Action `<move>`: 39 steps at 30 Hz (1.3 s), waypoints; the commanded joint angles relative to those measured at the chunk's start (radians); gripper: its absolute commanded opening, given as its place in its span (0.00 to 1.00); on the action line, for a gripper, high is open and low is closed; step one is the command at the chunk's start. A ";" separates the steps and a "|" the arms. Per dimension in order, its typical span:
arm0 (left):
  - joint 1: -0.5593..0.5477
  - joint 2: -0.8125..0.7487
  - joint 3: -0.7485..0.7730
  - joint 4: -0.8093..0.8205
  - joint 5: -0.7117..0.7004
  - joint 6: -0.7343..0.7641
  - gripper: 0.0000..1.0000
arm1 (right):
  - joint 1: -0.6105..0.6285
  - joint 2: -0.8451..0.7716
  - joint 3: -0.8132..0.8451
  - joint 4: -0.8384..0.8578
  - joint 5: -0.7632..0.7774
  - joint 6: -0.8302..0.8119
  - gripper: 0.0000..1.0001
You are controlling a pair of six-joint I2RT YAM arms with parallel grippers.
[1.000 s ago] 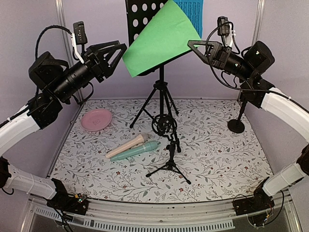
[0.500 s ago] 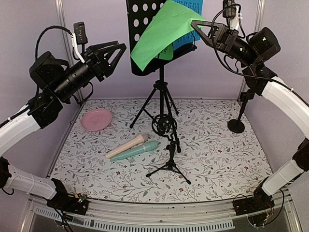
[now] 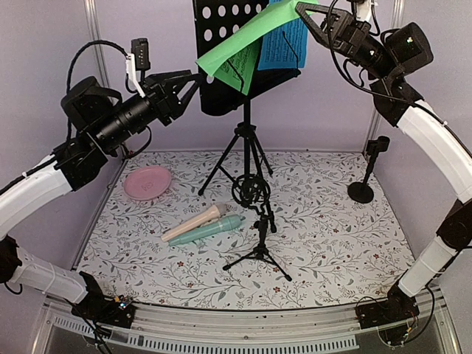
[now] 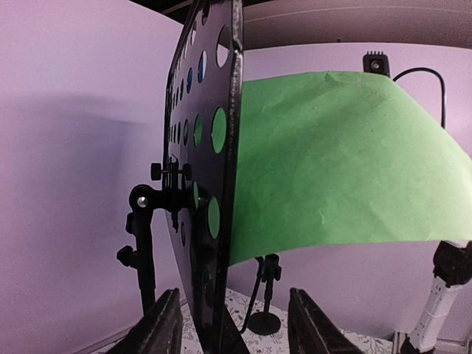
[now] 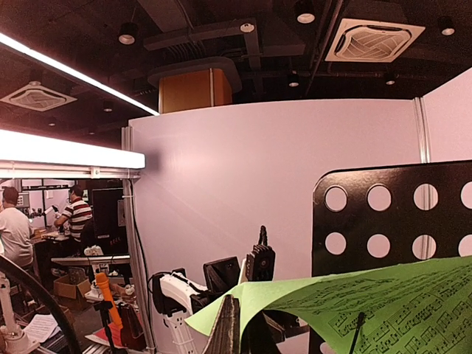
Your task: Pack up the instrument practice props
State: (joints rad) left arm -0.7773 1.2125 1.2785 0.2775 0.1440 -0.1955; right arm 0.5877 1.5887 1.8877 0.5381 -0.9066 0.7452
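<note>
The black perforated music rack point(image 3: 221, 22) stands on its tripod legs point(image 3: 247, 158) at the back. My left gripper point(image 3: 190, 80) is open at the rack's left edge; in the left wrist view that edge point(image 4: 221, 221) runs between the fingers point(image 4: 158, 328), nearer the left one. My right gripper point(image 3: 302, 9) is shut on a corner of the green music sheet point(image 3: 236, 40), which is lifted off the rack and sags leftward. The blue sheet point(image 3: 284, 44) leans on the rack. The beige microphone point(image 3: 193, 223) and mint microphone point(image 3: 208, 231) lie side by side beside a small black tripod point(image 3: 259, 240).
A pink plate point(image 3: 147, 182) lies at the left of the flowered mat. A black stand with a round base point(image 3: 363, 188) is at the right wall. Purple walls close the back and sides.
My right gripper has risen up and to the right, pulling the green sheet off the rack and uncovering the blue one. My left gripper has moved right to the rack's edge.
</note>
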 commanded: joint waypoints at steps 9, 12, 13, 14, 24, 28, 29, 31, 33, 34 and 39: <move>0.043 0.076 0.033 -0.005 0.005 0.001 0.41 | -0.002 0.063 0.155 -0.003 -0.003 0.059 0.00; 0.044 0.089 0.039 -0.005 0.008 -0.001 0.38 | 0.006 0.074 0.177 -0.004 -0.006 0.070 0.00; 0.045 0.093 0.040 -0.007 0.009 -0.003 0.36 | 0.009 0.077 0.184 -0.004 -0.006 0.072 0.00; 0.047 0.095 0.041 -0.008 0.008 -0.004 0.34 | 0.013 0.080 0.194 -0.004 -0.005 0.075 0.00; 0.051 0.101 0.041 -0.007 0.001 -0.008 0.20 | 0.033 0.094 0.259 -0.004 -0.008 0.081 0.00; 0.050 0.103 0.041 -0.008 -0.008 -0.006 0.12 | 0.041 0.083 0.262 0.000 0.005 0.066 0.01; 0.051 0.104 0.041 -0.008 -0.010 -0.007 0.10 | 0.041 0.081 0.265 0.002 0.007 0.062 0.01; 0.052 0.104 0.039 -0.006 -0.014 -0.007 0.09 | 0.043 0.078 0.272 0.003 0.013 0.062 0.01; 0.053 0.104 0.038 -0.005 -0.018 -0.007 0.09 | 0.044 0.076 0.282 0.005 0.018 0.062 0.01; 0.053 0.105 0.038 -0.005 -0.019 -0.007 0.09 | 0.045 0.075 0.287 0.006 0.019 0.064 0.01; 0.053 0.104 0.036 -0.005 -0.025 -0.004 0.08 | 0.056 0.061 0.301 0.015 0.022 0.068 0.01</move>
State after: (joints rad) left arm -0.7345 1.3094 1.2934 0.2703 0.1291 -0.1947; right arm 0.6281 1.6772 2.1578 0.5251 -0.8993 0.8124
